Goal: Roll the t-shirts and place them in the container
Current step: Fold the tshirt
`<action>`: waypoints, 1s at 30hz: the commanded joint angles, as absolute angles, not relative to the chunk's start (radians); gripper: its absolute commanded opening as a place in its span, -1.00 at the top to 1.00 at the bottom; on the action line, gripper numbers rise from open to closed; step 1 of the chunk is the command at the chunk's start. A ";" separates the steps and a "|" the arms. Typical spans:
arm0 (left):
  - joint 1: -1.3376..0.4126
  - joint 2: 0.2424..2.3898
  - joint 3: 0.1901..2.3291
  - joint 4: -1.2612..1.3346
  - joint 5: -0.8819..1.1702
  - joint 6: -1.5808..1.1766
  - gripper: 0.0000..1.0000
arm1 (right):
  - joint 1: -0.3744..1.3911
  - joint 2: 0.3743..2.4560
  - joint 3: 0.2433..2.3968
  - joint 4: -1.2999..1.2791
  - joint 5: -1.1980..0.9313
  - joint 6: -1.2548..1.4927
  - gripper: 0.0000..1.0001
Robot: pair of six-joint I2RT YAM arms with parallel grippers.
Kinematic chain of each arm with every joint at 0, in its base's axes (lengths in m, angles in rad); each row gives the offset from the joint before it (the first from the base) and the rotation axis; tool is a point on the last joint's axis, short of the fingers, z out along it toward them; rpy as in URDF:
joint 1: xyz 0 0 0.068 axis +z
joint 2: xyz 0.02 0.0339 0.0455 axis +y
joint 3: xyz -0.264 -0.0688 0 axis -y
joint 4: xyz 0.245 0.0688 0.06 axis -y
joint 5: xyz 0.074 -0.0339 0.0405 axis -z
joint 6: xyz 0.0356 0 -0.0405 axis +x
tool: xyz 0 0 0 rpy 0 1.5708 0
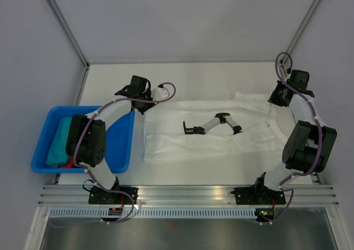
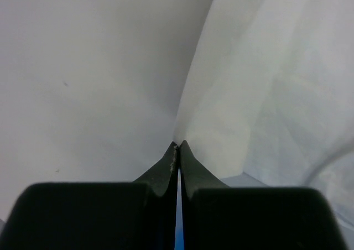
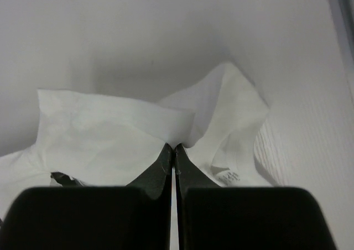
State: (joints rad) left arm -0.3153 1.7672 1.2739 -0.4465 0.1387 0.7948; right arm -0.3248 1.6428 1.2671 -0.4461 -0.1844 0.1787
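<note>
- Pale grey walls closed in a white tabletop [image 1: 110, 76] in the top view. We saw the white t-shirt [image 1: 177, 145] spread flat across the middle, its black print [image 1: 213, 124] facing up. A blue bin [image 1: 41, 150] beside the shirt's left edge held a teal roll [image 1: 60, 142] and a glimpse of a red roll [image 1: 67, 163]. The left fingers [image 1: 142, 105] sat at the shirt's far left corner and the right fingers [image 1: 275, 102] at its far right end.
- From the left wrist, we found the left fingers [image 2: 166, 172] pressed together, their tips nipping a thin edge of the white t-shirt [image 2: 265, 95], which rose away from them.
- From the right wrist, the right fingers [image 3: 163, 172] were likewise closed, pinching a raised fold of the white t-shirt [image 3: 110, 128]; a small label [image 3: 229, 176] lay just beside it.
- We judged the cloth light, limp and prone to sag or slide from a shallow pinch. It seemed best held at the hem and corners, both ends evenly, for a straight roll.
</note>
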 commanded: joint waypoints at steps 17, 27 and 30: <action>-0.345 1.577 0.954 -0.374 0.230 1.078 0.95 | -0.380 1.551 1.081 -0.466 -0.075 0.141 0.99; -0.364 1.588 1.068 -0.563 0.233 1.121 0.95 | -0.393 1.545 1.020 -0.466 -0.032 0.120 0.99; -0.364 1.617 1.146 -0.504 0.210 1.050 0.95 | -0.393 1.568 1.046 -0.462 -0.073 0.129 0.99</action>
State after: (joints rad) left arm -0.3626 1.6009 1.0573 -0.5297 0.2150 1.0782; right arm -0.3836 1.5543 1.0241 -0.4862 -0.0727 0.1368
